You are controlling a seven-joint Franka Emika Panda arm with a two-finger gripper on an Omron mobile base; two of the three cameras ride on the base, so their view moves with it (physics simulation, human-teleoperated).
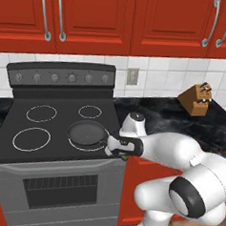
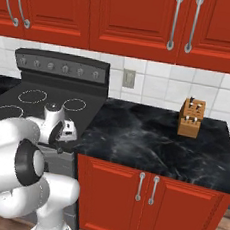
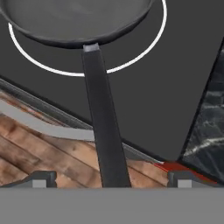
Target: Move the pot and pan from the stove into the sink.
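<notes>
End effector wide open, straddling pan handle

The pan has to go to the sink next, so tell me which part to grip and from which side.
Grip the pan by its long straight handle, coming from the stove's front edge. The handle sticks out past that edge, and the open tool already straddles it.

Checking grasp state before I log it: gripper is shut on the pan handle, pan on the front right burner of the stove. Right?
Not quite. The gripper is open: in the hand view its fingertips stand wide on either side of the pan handle, not clamped on it. The rest holds: the left base view shows the pan on the stove's front right burner.
</notes>
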